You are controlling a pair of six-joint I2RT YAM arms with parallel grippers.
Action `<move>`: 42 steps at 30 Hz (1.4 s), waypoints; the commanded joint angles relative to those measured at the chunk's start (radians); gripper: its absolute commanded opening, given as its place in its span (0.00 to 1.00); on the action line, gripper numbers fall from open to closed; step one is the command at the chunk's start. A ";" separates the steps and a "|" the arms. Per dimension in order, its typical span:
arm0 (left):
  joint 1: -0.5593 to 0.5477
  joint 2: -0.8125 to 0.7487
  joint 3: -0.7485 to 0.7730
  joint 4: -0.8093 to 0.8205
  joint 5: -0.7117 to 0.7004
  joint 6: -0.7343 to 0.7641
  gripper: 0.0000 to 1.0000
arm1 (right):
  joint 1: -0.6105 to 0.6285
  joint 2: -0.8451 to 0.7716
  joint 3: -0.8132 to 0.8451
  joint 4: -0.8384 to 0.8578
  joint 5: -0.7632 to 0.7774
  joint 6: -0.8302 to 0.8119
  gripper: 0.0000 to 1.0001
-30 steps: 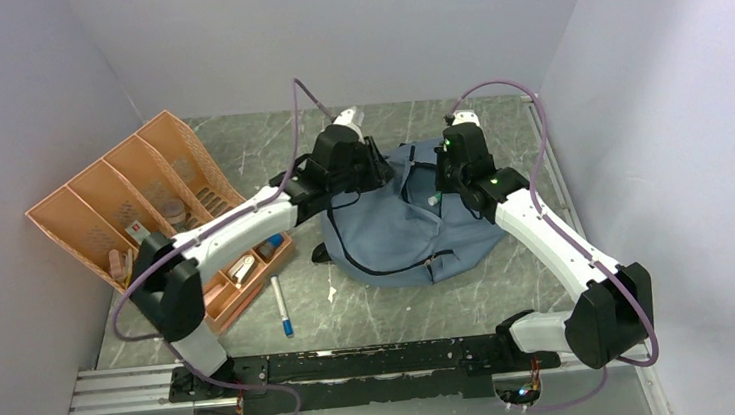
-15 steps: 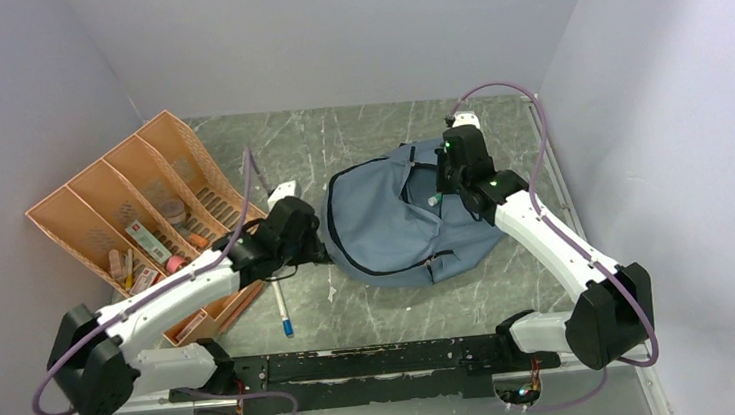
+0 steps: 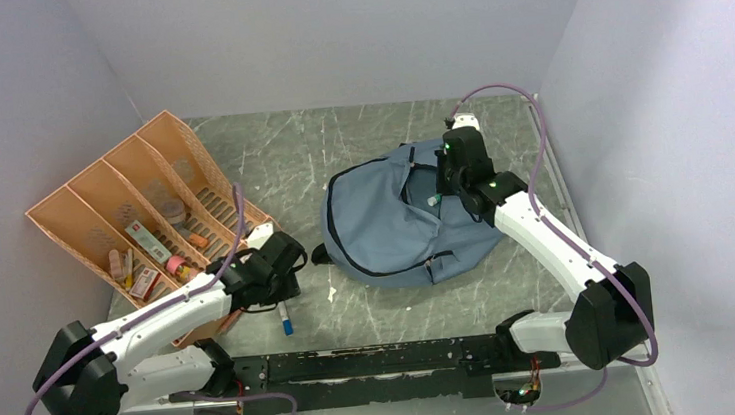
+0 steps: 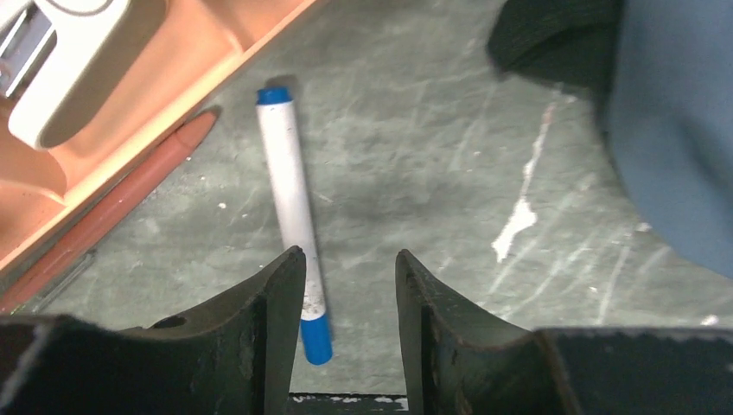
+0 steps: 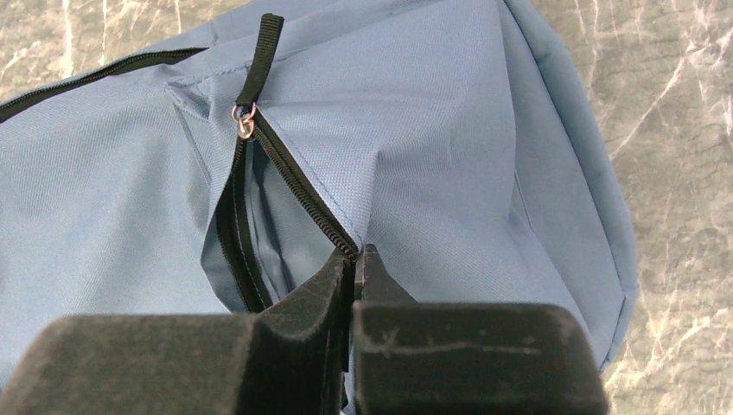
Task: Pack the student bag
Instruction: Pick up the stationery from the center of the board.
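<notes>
The student bag [image 3: 396, 233], soft grey-blue fabric with black zipper trim, lies slumped at mid-table. My right gripper [image 3: 434, 190] is shut on the bag's fabric at the edge of its open zipper [image 5: 294, 177], pinching it between the jaws [image 5: 354, 257]. A zipper pull [image 5: 259, 65] hangs above the opening. My left gripper [image 3: 284, 297] hovers open over a white marker with blue ends [image 4: 292, 203], which lies flat on the table. In the left wrist view the marker's near end passes just inside the left finger [image 4: 268, 311]. Nothing is between the left jaws [image 4: 350, 259].
An orange compartment tray [image 3: 92, 206] holding several small items stands at the left, its edge [image 4: 156, 112] close to the marker. A reddish pen [image 4: 121, 216] lies beside that edge. A black strap [image 4: 553, 39] of the bag reaches toward the marker. Walls enclose three sides.
My left arm has swung back from the bag to the near left, over the marker, with its jaws wider. The right gripper and the bag's held edge stay put.
</notes>
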 commanded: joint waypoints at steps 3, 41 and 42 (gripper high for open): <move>-0.005 0.045 -0.052 -0.010 -0.015 -0.056 0.49 | -0.011 -0.020 -0.015 0.028 0.024 -0.004 0.00; 0.003 0.192 -0.118 0.114 -0.024 -0.063 0.23 | -0.010 -0.023 -0.023 0.021 0.032 -0.005 0.00; 0.003 0.198 -0.118 0.118 -0.020 -0.055 0.20 | -0.011 -0.022 -0.022 0.020 0.033 -0.005 0.00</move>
